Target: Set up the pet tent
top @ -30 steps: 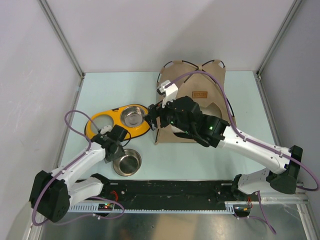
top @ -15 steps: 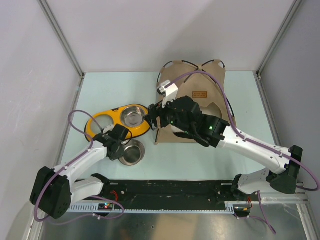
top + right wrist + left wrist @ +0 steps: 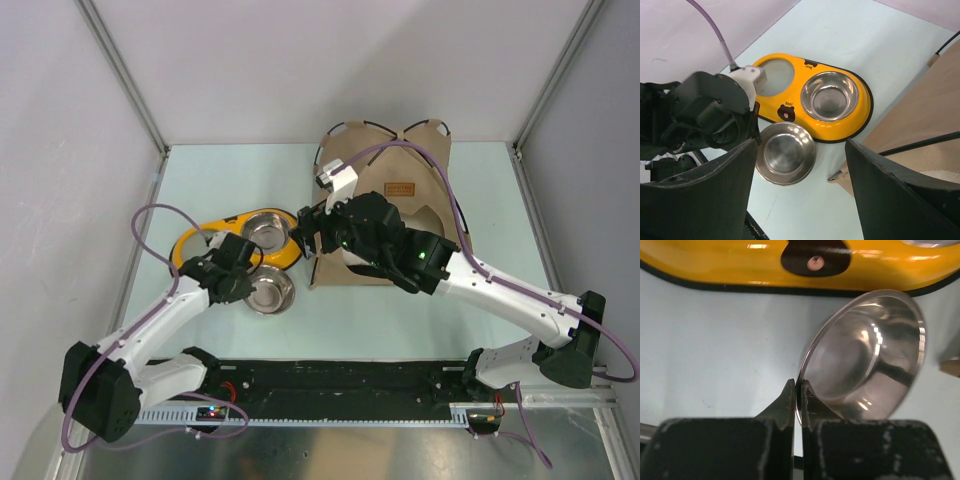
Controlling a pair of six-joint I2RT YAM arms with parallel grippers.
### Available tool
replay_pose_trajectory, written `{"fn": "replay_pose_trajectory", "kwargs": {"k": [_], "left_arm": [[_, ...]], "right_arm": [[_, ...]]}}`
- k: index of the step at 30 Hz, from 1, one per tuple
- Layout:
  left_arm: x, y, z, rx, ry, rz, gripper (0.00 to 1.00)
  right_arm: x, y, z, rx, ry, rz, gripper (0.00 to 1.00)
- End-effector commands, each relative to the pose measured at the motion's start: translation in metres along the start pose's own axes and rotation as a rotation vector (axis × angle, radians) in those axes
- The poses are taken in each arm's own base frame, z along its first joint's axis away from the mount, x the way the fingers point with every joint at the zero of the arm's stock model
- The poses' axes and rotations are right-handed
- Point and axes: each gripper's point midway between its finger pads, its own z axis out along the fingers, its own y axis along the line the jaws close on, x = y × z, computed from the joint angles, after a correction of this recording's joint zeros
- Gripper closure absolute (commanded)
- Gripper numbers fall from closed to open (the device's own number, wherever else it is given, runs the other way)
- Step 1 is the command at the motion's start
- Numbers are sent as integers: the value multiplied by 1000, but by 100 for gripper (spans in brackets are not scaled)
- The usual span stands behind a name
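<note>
The right arm [image 3: 480, 285] hides much of the pet tent [image 3: 380, 170].

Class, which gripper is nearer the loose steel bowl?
Left. The left gripper pinches the bowl's rim; the right gripper hangs apart from it, open, by the tent's edge.

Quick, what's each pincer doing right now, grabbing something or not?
Left pincer: closed on the loose steel bowl, gripping its rim.
Right pincer: open, holding nothing.
</note>
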Motion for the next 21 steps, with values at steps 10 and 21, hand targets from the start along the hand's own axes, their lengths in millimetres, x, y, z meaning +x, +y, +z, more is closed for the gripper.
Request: {"fn": "replay_pose_trajectory", "kwargs": {"k": [10, 21], "left_arm": [[-79, -15, -50, 113, -219, -51, 100], [-153, 57, -53, -47, -303, -281, 100]], "right_arm": [[-24, -7, -9, 33, -82, 25, 24], [-24, -5, -3, 19, -85, 31, 24]]}}
